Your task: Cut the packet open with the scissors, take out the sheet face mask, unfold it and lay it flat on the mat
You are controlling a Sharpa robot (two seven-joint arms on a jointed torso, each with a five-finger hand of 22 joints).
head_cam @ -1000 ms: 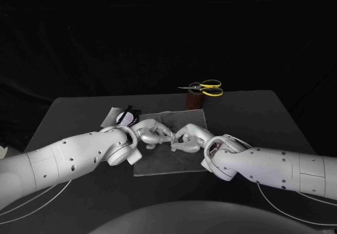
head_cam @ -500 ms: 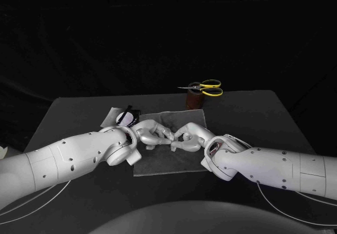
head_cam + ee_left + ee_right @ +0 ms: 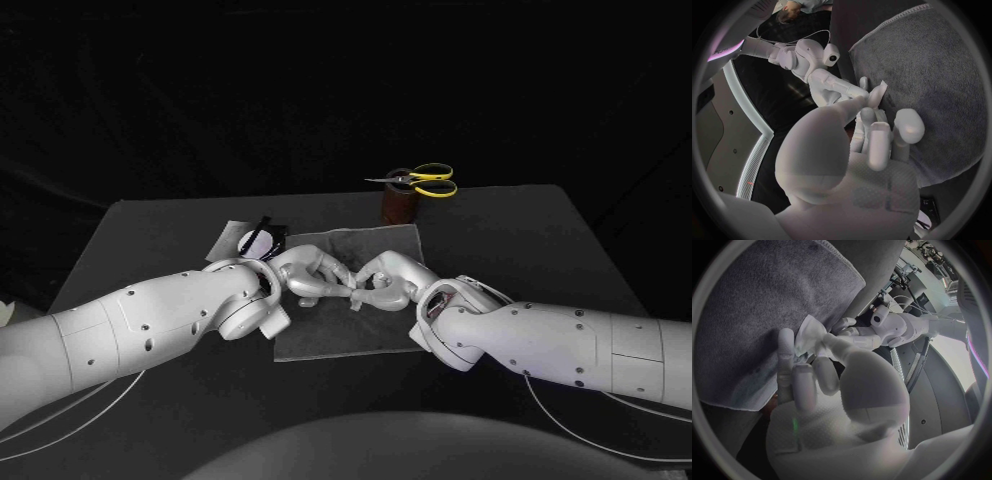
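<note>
Black tabletop [image 3: 505,240] carries a grey towelling mat [image 3: 378,245]; over it the left hand [image 3: 310,273] and right hand [image 3: 387,283] both pinch a small folded white sheet mask [image 3: 877,94].

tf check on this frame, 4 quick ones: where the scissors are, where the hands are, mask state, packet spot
1. The right hand holds the scissors. False: the scissors lie across the top of a brown holder at the table's far edge.
2. The left hand and right hand meet over the mat. True.
3. The mask lies unfolded, flat on the mat. False: the mask is a small folded piece held between the two hands.
4. The packet lies on the table by the mat's far left corner. True.
</note>
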